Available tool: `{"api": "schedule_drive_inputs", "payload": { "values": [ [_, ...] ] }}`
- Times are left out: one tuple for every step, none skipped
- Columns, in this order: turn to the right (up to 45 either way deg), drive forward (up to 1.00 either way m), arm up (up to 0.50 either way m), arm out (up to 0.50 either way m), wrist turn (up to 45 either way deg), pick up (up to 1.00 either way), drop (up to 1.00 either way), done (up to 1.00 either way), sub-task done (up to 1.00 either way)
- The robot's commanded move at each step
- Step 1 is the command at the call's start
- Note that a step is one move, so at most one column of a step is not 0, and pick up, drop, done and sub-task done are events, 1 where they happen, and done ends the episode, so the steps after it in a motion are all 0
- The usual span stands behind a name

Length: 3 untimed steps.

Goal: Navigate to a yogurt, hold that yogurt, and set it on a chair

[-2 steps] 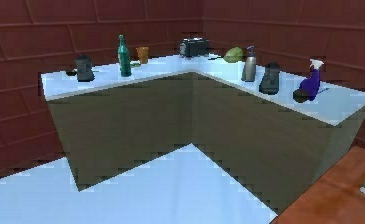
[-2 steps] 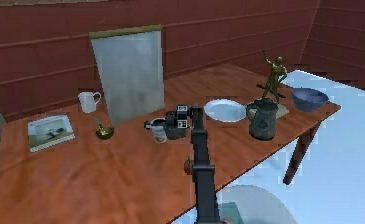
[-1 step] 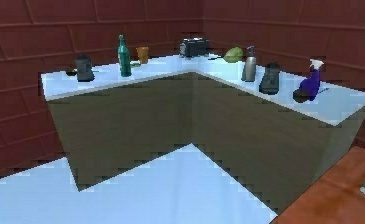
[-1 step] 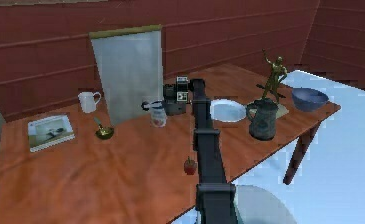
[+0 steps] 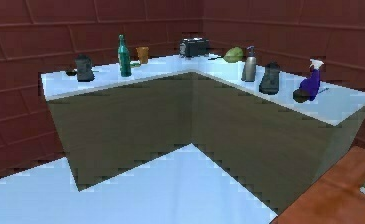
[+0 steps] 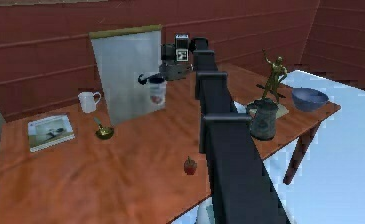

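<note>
L-shaped counter with green bottle, toaster

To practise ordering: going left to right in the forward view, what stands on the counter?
Dark jug → green bottle → brown cup → toaster → green round thing → grey bottle → dark pot → purple spray bottle

We count one green bottle, one toaster and one purple spray bottle on the pale table. On the wooden table we count one white mug, one blue bowl, one statue and one small red thing.
</note>
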Motion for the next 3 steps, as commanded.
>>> {"api": "schedule_drive_inputs", "payload": {
  "values": [
    [0.0,0.0,0.0,0.0,-45.0,0.0,0.0,0.0,0.0],
    [0.0,0.0,0.0,0.0,-45.0,0.0,0.0,0.0,0.0],
    [0.0,0.0,0.0,0.0,-18.0,0.0,0.0,0.0,0.0]
  ]
}}
